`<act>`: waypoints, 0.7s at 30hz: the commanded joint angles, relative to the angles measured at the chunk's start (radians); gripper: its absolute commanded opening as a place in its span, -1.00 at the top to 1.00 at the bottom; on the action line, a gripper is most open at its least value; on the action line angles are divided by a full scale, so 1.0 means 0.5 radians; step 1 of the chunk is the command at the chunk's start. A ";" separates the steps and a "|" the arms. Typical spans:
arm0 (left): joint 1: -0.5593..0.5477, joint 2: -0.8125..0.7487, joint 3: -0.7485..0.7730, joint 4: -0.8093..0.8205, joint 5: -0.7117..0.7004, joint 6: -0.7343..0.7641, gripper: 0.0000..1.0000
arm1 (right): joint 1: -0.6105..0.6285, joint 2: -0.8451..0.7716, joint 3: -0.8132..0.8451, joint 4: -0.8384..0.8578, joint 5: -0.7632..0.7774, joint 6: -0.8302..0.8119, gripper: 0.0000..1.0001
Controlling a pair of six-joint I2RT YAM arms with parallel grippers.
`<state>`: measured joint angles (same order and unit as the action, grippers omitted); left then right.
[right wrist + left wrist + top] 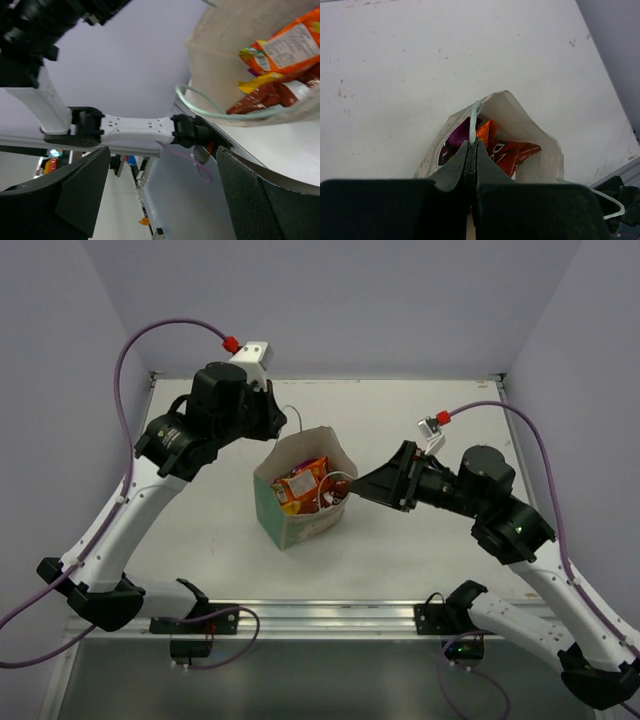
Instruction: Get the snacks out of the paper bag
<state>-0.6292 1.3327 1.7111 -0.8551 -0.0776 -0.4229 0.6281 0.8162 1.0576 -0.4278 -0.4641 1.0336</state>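
The paper bag (pixel 290 525) stands open in the middle of the table, mint-green side toward me. Several snacks (pixel 303 484), orange, red and yellow packets, lie inside it. My left gripper (pixel 277 430) is at the bag's far rim and is shut on its white string handle (pixel 475 116). The left wrist view shows the bag (pixel 530 131) with an orange-red packet (pixel 512 152) and a purple one (pixel 454 136). My right gripper (pixel 357 490) is open and empty at the bag's right rim. Its view shows the bag's wall (pixel 225 55), packets (pixel 287 47) and the other handle loop (pixel 200 102).
The table is a white sheet with a metal rail (pixel 320 618) along its near edge. Lilac walls close the back and both sides. The left arm's link (pixel 130 131) crosses the right wrist view.
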 commanded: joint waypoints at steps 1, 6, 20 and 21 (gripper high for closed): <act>0.007 -0.085 0.063 0.105 0.091 -0.093 1.00 | 0.158 0.045 0.017 0.383 0.268 0.255 -0.79; 0.007 -0.180 -0.044 0.225 0.250 -0.124 1.00 | 0.345 0.178 0.014 0.441 0.428 0.301 -0.78; 0.007 -0.352 -0.326 0.587 0.643 -0.167 1.00 | 0.655 -0.276 -0.047 -0.478 1.041 0.166 -0.80; 0.007 -0.361 -0.345 0.615 0.646 -0.167 1.00 | 0.658 -0.322 -0.054 -0.527 1.069 0.151 -0.80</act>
<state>-0.6285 1.1950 1.5539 -0.7170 0.1761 -0.4877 0.9504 0.6979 1.0256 -0.5461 -0.0322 1.1370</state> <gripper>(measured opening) 0.015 0.898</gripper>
